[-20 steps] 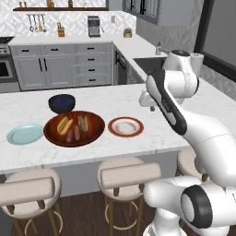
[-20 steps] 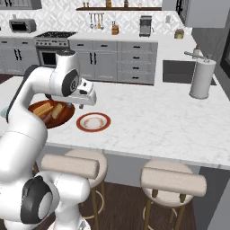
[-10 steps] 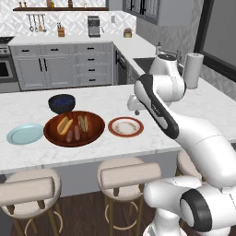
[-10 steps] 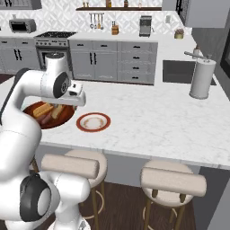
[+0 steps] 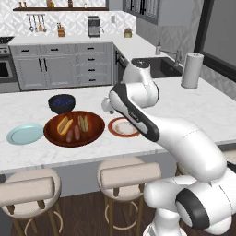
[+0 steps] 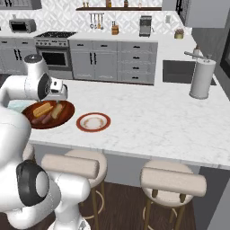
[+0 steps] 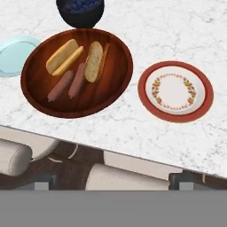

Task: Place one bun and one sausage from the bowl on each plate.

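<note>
The wooden bowl (image 7: 77,99) sits on the marble counter with two buns (image 7: 65,56) (image 7: 94,61) and sausages (image 7: 61,85) (image 7: 76,80) lying in it. The white plate with a red-brown rim (image 7: 175,91) lies bare just to the bowl's right. On the bowl's other side is the pale blue plate (image 7: 15,53), also bare. My gripper (image 7: 113,184) hovers above the counter, near the gap between bowl (image 5: 73,138) and white plate (image 5: 123,127). Its fingertips (image 7: 43,182) stand wide apart, open, with nothing between them. The hand (image 6: 59,91) hangs beside the bowl (image 6: 48,120).
A dark blue bowl (image 7: 80,9) stands right behind the wooden bowl. Padded stools (image 5: 131,174) line the counter's front edge below. A tall grey cylinder (image 5: 192,70) and a sink (image 5: 154,67) are at the far right.
The arm has swung left, carrying the hand from beside the white plate to above the gap between that plate and the wooden bowl. Food and plates have not moved.
</note>
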